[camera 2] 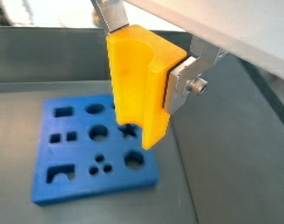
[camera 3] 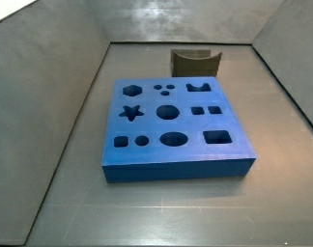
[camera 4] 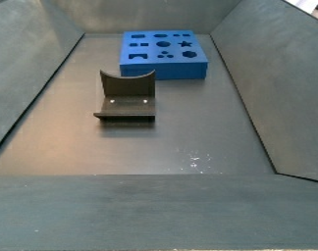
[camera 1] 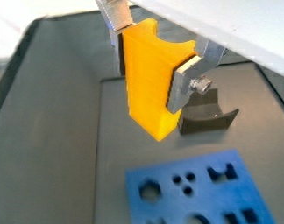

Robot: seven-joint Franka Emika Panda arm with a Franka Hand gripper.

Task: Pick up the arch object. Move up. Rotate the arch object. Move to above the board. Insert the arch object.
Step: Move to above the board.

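Observation:
Both wrist views show my gripper (camera 1: 152, 54) (camera 2: 147, 54) shut on the arch object (camera 1: 149, 83) (camera 2: 138, 83), a bright yellow block with a curved groove along its length. It hangs high in the air, clear of the floor. The board (camera 3: 172, 127) (camera 4: 162, 52), a thick blue slab with cut-out holes, lies flat on the floor; in the wrist views it lies below the block (camera 1: 194, 191) (camera 2: 92, 149). Neither side view shows the gripper or the arch object.
The dark fixture (camera 4: 127, 97) (camera 3: 194, 62), an L-shaped bracket with a curved saddle, stands on the floor beside the board, and a wrist view shows it behind the block (camera 1: 210, 115). Sloping grey walls (camera 3: 69, 87) enclose the floor on all sides.

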